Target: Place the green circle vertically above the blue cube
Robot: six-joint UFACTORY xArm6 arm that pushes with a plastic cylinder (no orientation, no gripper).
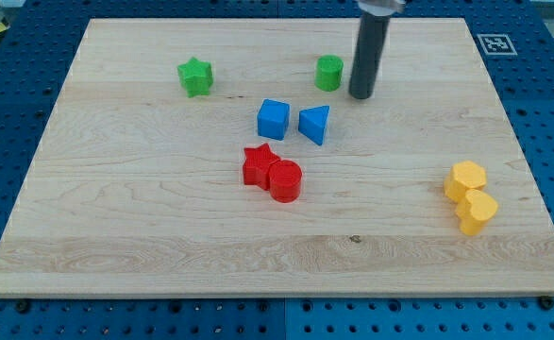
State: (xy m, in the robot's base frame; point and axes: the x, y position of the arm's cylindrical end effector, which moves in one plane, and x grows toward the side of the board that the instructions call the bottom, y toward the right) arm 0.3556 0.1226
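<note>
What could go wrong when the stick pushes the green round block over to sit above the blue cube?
My tip sits just right of the green circle. Pushed off-centre, the round block could slip aside toward the view's top edge. Pushed too low, it might bump the blue triangle or nudge the blue cube itself.

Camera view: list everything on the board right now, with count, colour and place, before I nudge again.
Green circle: one, green, top centre, just left of my tip.
Green star: one, green, upper left.
Blue cube: one, blue, centre, below and left of the green circle.
Blue triangle: one, blue, right beside the cube.
Red star and red cylinder: two, red, touching, below the cube.
Yellow blocks: two, yellow, touching, right edge.
Board: one, pale wood.
My tip: dark rod, right of the green circle, narrow gap.
</note>
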